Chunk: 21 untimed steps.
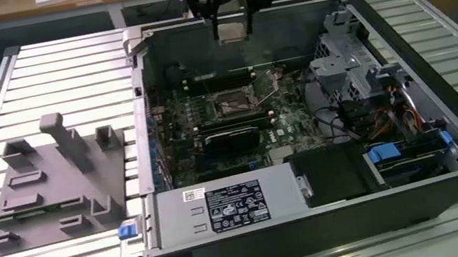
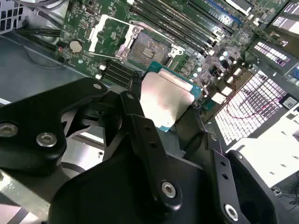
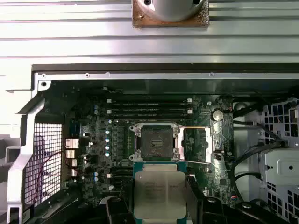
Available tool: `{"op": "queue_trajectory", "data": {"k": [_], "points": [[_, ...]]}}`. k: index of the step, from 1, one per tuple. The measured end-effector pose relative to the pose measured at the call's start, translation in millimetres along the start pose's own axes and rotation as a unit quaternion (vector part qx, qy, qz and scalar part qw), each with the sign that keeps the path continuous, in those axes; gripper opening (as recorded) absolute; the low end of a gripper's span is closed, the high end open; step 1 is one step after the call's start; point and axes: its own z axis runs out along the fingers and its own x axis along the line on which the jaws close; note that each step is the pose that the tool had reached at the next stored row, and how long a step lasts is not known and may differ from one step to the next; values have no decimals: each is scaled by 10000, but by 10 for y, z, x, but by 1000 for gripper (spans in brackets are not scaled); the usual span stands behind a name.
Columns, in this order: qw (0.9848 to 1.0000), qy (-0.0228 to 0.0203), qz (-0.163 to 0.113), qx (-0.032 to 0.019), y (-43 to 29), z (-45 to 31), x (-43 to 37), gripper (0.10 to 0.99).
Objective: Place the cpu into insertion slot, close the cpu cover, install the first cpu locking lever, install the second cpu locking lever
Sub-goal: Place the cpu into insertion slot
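Tool [image 1: 229,30] clamping chip [image 3: 160,193] by opposite edges, hovering at upper centre of exterior view; open socket [image 1: 232,103] lying lower, at frame centre, well apart.

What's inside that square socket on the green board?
Nothing yet: the insertion slot shows its bare dark centre, with the cpu cover swung aside. The hand holds the cpu clear of it, hiding some of the board beside the slot.
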Motion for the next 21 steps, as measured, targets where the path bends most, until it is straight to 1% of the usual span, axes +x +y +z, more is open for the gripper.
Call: {"op": "queue_trajectory", "data": {"k": [9, 14, 17, 21], "points": [[10000, -2, 25, -1, 0, 0, 0, 537], [9996, -25, 287, -5, 0, 3, 0, 537], [9986, -47, 522, -9, -1, 6, 0, 537], [9963, -76, 854, -16, -1, 10, 0, 537]]}}
